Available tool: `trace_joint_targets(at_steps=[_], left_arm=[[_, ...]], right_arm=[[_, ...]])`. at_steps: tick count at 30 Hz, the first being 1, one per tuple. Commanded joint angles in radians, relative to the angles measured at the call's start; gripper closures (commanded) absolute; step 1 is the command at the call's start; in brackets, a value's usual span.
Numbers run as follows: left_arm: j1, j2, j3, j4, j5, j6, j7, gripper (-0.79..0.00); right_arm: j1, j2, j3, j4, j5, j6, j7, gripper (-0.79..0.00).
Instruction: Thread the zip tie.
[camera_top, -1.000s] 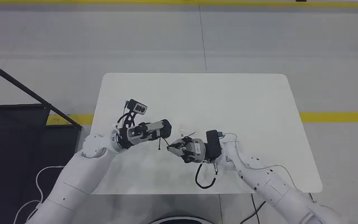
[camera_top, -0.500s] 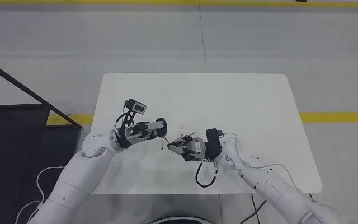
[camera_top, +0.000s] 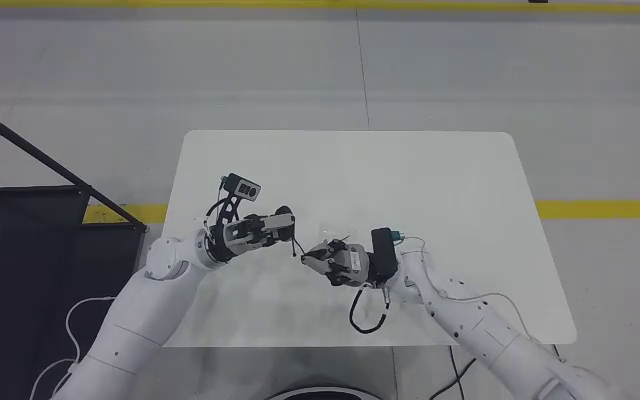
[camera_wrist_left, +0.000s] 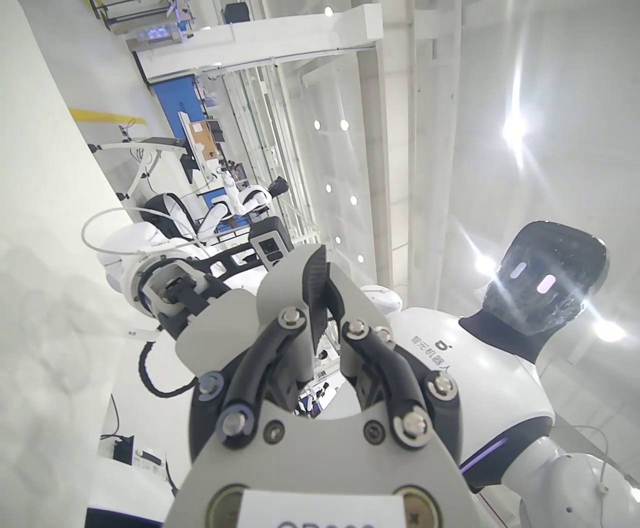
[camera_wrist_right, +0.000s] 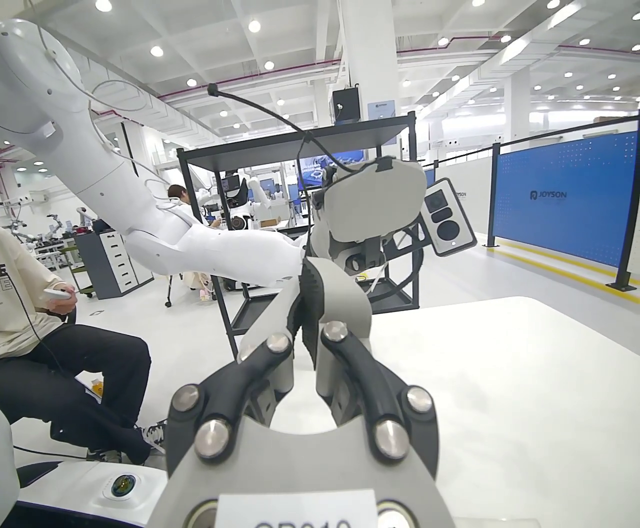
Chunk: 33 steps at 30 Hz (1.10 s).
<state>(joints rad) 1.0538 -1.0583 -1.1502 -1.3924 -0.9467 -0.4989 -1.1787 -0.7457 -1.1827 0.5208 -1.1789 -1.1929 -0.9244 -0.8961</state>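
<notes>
Zip tie (camera_wrist_right: 260, 111) pinched by closed left pincer (camera_wrist_left: 320, 274), tail seemingly clamped in closed right pincer (camera_wrist_right: 306, 281) just beside, raised off bench (camera_wrist_right: 500, 380) for aligning tail with head.

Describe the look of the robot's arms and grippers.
Both arms, left arm and right arm, wear white shells with black wrist sections. Left gripper and right gripper have grey fingers, ribbed black pads, black linkages with silver bolts. A black cable loops below the right wrist.

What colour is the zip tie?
Black. The zip tie shows best in the right wrist view.
</notes>
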Motion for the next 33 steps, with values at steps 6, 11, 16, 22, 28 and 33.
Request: trace_joint_targets(at_steps=[6,11,16,22,28,33], left_arm=[[0.006,-0.004,-0.021,0.018,0.025,-0.013,0.012,0.0],[0.008,-0.007,-0.033,0.029,0.034,-0.02,0.017,0.0],[0.011,-0.01,-0.045,0.037,0.046,-0.026,0.022,0.0],[0.013,-0.013,-0.054,0.046,0.069,-0.028,0.029,0.0],[0.014,-0.018,-0.054,0.048,0.083,-0.025,0.031,0.0],[0.014,-0.021,-0.058,0.048,0.09,-0.024,0.029,0.0]], right_arm=[[-0.024,0.018,0.018,-0.065,0.016,0.024,-0.024,0.0],[-0.042,0.036,0.026,-0.126,0.037,0.027,-0.027,0.0],[-0.059,0.055,0.041,-0.176,0.077,0.015,-0.015,0.0],[-0.081,0.071,0.076,-0.214,0.125,-0.013,0.013,0.0],[-0.109,0.073,0.125,-0.247,0.168,-0.055,0.055,0.0],[-0.141,0.067,0.176,-0.273,0.2,-0.088,0.088,0.0]])
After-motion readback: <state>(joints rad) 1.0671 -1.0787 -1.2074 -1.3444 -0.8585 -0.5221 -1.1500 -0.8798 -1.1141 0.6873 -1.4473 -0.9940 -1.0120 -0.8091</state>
